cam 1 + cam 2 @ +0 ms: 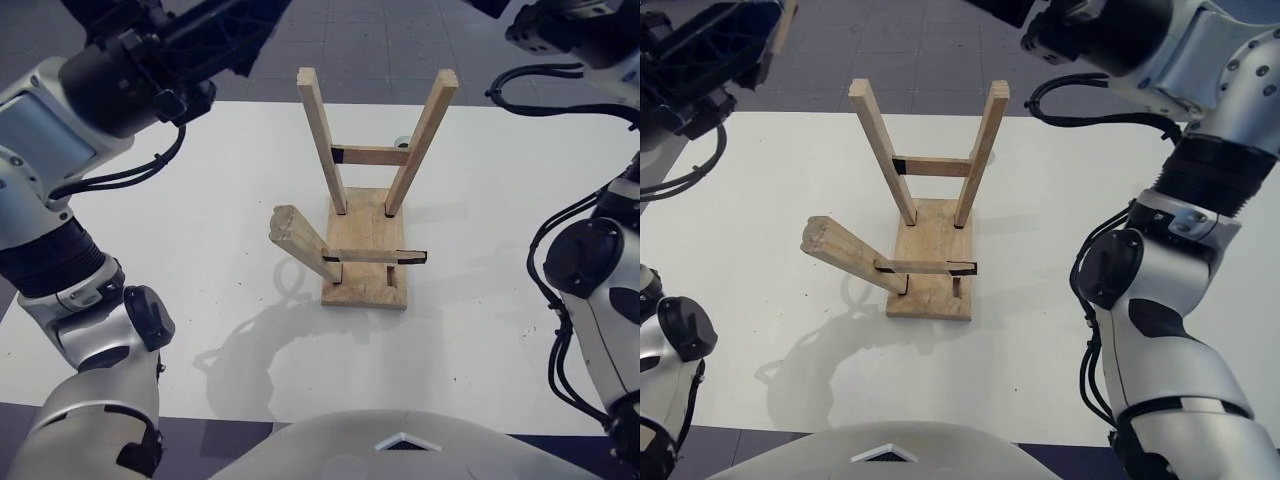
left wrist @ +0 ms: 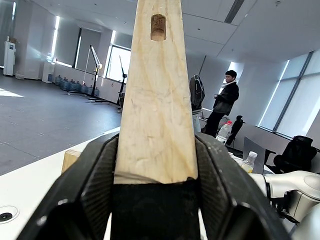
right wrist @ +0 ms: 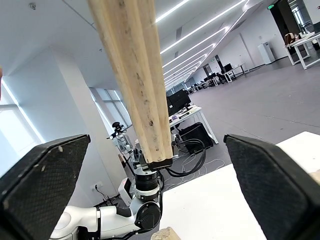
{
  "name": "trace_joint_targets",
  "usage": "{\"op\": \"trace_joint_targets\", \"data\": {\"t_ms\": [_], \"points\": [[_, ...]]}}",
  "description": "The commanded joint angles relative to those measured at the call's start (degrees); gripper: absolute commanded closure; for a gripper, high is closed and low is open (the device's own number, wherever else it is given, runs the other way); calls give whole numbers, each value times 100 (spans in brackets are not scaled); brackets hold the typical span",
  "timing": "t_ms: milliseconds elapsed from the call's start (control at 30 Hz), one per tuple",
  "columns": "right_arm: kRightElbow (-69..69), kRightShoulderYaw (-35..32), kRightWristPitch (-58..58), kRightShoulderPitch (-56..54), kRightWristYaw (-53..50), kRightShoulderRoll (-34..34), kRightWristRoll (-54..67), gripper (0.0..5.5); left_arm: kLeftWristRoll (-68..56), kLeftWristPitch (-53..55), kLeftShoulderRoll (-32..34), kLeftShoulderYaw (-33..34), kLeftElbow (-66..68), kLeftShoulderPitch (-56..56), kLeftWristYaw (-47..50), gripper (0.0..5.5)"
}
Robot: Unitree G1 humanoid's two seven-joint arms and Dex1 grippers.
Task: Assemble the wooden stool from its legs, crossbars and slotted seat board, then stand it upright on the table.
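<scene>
**Almost four legs: the last one is in hand**

Legs-up on the table (image 1: 200, 200), the seat board (image 1: 368, 232) lies flat, its long side running away from the robot. The far legs (image 1: 322, 140) stand upright at its back end, joined by the far crossbar (image 1: 372, 155). At the front, the leaning leg (image 1: 300, 240) tilts toward the robot's left, and the near crossbar (image 1: 375, 256) juts right to a free end.

The left gripper (image 2: 156, 155) is clamped on one end of the loose leg (image 2: 156, 90). That leg runs straight out from the fingers, with its hole (image 2: 158, 27) near the middle. The right gripper (image 3: 157, 175) is spread wide, and a wooden stick (image 3: 132, 75) passes between its fingers, touching neither.

The wood is probably light, stiff and dry enough to grip firmly. The hold should stay well back from the hole, since the free crossbar end likely enters there. The leaning leg looks loose and could topple.
</scene>
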Motion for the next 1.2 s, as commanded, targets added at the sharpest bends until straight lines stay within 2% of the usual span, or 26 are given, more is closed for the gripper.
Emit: {"op": "trace_joint_targets", "data": {"t_ms": [33,233,567,733,967,1000,1200], "points": [[-139,308,-157,-201,83,20,74,56,-259,-46,-214,-352,-18,-280,-8,343],[-264,547,-239,-287,-60,270,167,56,-120,-160,-416,-841,-22,-251,0,343],[-335,742,-159,-160,73,148,359,253,-52,-181,-116,-952,-39,83,-356,343],[-271,748,-141,-165,93,130,405,322,2,-241,-92,-996,-60,152,-417,343],[-231,765,-181,-185,134,112,428,324,173,-311,-55,-1030,52,223,-406,343],[-230,770,-208,-184,150,98,417,324,68,-249,-36,-995,72,194,-438,307],[-170,940,-505,-62,343,-189,107,345,-223,-281,56,-665,243,-6,-211,200]]}}
